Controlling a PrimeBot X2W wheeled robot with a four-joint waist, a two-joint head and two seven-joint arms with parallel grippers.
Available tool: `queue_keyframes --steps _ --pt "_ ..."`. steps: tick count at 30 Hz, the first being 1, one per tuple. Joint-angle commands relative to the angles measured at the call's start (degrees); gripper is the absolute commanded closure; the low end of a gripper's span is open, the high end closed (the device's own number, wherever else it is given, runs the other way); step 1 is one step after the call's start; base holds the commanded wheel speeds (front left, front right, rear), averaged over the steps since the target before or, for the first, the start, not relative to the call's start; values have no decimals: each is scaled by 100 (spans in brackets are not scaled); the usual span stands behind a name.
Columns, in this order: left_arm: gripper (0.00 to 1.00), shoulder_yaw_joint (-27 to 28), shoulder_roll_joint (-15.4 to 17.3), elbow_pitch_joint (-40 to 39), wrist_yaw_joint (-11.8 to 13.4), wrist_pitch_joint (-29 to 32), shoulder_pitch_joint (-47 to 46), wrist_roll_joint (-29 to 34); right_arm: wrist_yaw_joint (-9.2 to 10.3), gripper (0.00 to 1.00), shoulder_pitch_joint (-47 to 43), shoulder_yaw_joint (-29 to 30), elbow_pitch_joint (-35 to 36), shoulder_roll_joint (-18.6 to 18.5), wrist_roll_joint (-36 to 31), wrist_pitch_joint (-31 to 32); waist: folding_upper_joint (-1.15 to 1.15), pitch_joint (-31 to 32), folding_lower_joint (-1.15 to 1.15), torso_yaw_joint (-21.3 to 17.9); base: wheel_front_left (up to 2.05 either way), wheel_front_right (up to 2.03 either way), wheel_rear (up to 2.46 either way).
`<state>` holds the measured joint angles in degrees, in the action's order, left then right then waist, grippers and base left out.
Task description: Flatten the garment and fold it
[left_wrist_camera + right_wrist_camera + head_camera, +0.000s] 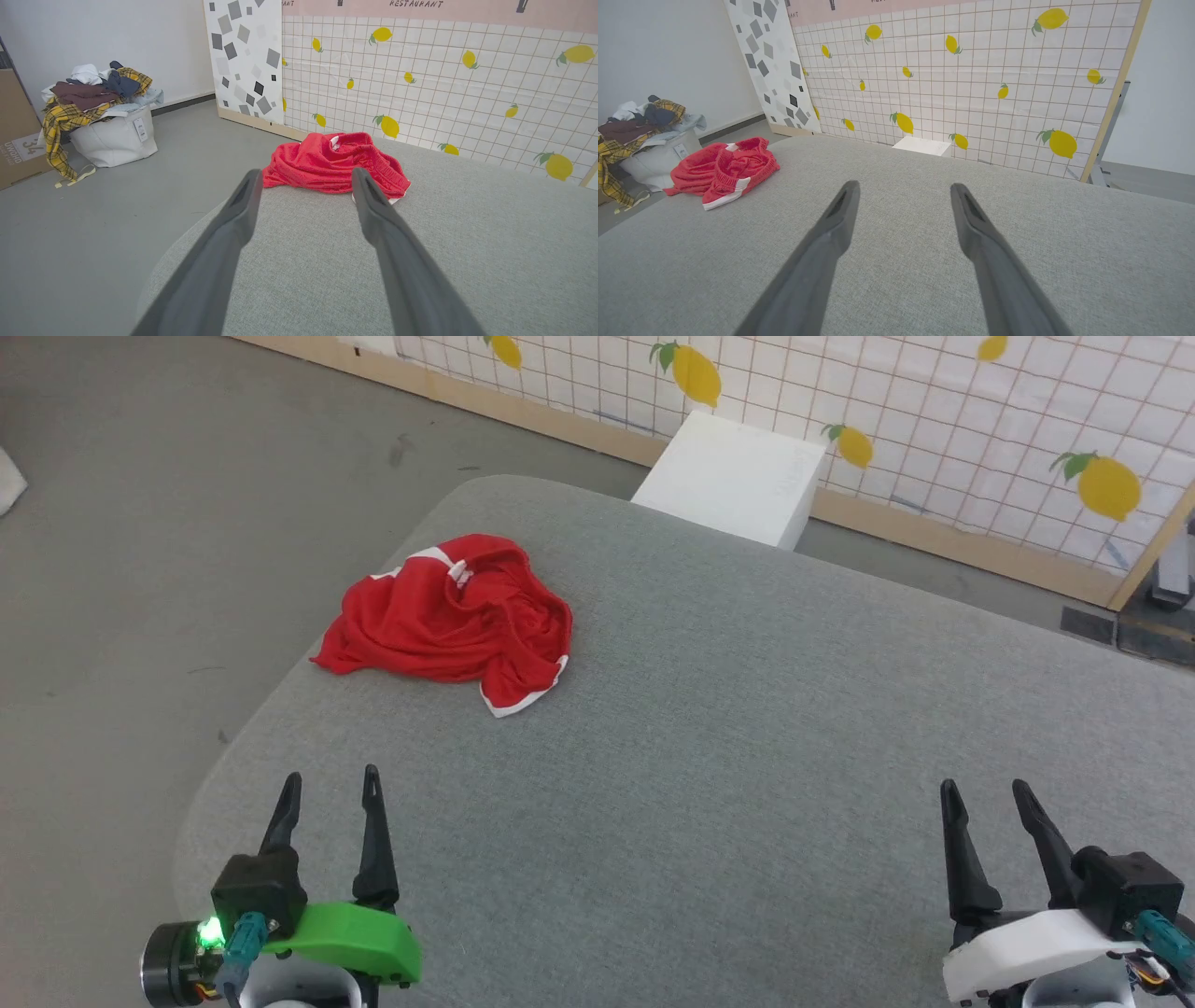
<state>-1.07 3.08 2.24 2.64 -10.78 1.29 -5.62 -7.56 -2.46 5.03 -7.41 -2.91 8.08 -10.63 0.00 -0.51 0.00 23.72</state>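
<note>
Both spread wide, empty: left fingers (375, 840), right fingers (962, 859); garment (448, 616) crumpled, well apart.

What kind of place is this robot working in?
Likely a staged lab room for laundry folding: a grey fabric-topped table with a crumpled red garment, a white bag heaped with clothes, and freestanding lemon-print panels.

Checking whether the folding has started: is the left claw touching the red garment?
Apart. The head view shows a stretch of bare grey table between the open left claw and the crumpled garment.
</note>
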Motion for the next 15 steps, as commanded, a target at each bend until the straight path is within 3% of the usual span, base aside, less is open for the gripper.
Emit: queue_keyframes --steps 1,15 --pt "0 -24 -15 22 42 -64 108 -24 6 0 -84 22 -34 2 37 -78 0 -3 0 58 0 0 0" --pt "0 -99 -18 155 65 -228 129 5 7 0 -160 -14 -92 2 -32 -222 0 25 0 423 0 0 0"
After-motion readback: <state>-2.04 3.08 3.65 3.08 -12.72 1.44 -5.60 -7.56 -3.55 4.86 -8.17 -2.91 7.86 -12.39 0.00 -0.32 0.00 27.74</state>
